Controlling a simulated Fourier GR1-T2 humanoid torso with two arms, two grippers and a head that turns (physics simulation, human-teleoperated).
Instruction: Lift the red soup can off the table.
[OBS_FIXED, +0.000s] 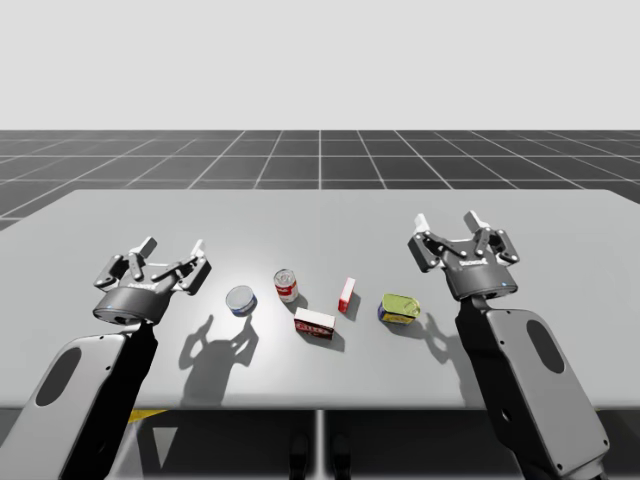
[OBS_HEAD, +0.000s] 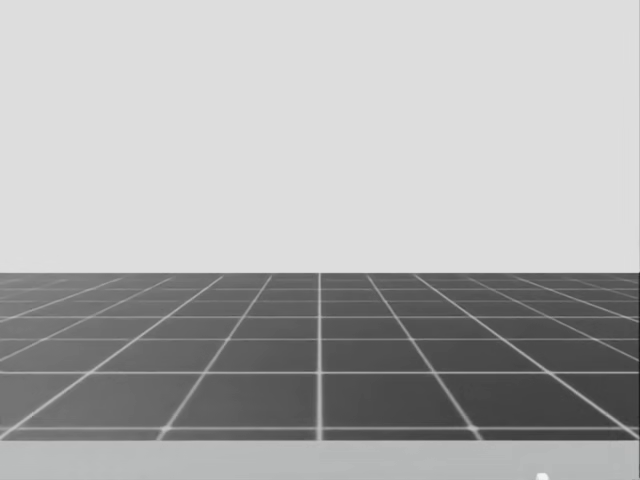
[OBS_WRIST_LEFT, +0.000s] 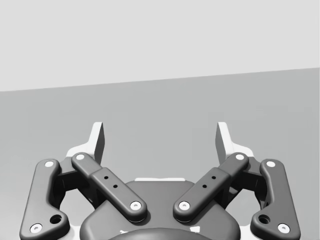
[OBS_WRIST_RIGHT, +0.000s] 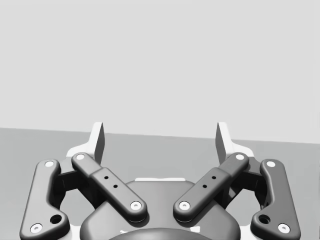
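Note:
The red soup can (OBS_FIXED: 287, 285) stands upright near the middle of the grey table (OBS_FIXED: 320, 220) in the high view. My left gripper (OBS_FIXED: 173, 247) hovers open well to the can's left, nothing between its fingers. My right gripper (OBS_FIXED: 446, 219) hangs open far to the can's right, also holding nothing. In the left wrist view my left gripper (OBS_WRIST_LEFT: 160, 137) points over bare table, fingers wide apart. My right gripper (OBS_WRIST_RIGHT: 160, 137) in the right wrist view looks past the table's far edge, fingers spread.
A blue can (OBS_FIXED: 240, 299) sits just left of the red can. A small upright red-and-white box (OBS_FIXED: 346, 294), a flat red-and-white box (OBS_FIXED: 314, 323) and a yellow-green tin (OBS_FIXED: 399, 308) lie to its right. A dark gridded floor (OBS_HEAD: 320, 350) stretches beyond the table.

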